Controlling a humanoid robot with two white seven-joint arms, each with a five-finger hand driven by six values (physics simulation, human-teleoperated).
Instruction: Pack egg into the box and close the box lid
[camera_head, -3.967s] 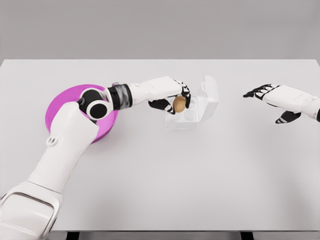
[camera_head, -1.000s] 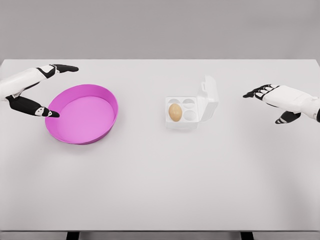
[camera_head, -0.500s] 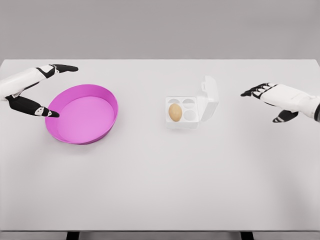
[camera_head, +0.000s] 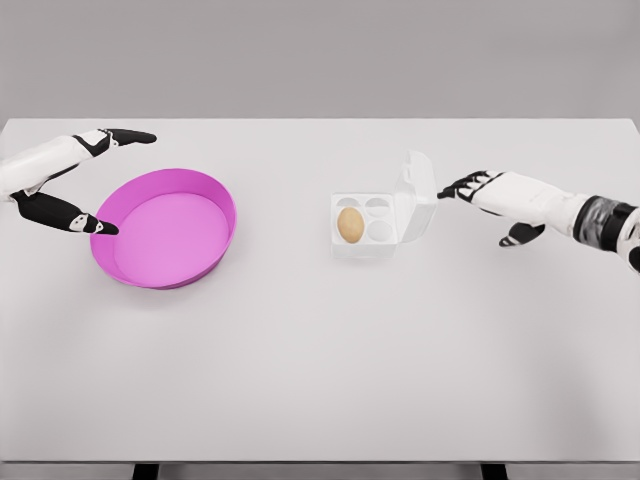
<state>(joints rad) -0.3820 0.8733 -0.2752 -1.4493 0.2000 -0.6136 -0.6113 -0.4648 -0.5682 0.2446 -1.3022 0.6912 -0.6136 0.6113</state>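
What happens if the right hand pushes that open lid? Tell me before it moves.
The lid stands upright at the box's right edge, so it would likely swing over the egg. The box looks thin and light and may slide rather than close. The right hand, open, is just beside the lid.

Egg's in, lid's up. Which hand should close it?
Right. The right hand is open beside the white plastic egg box's raised lid; the left hand sits far off, beyond the round pink bowl.
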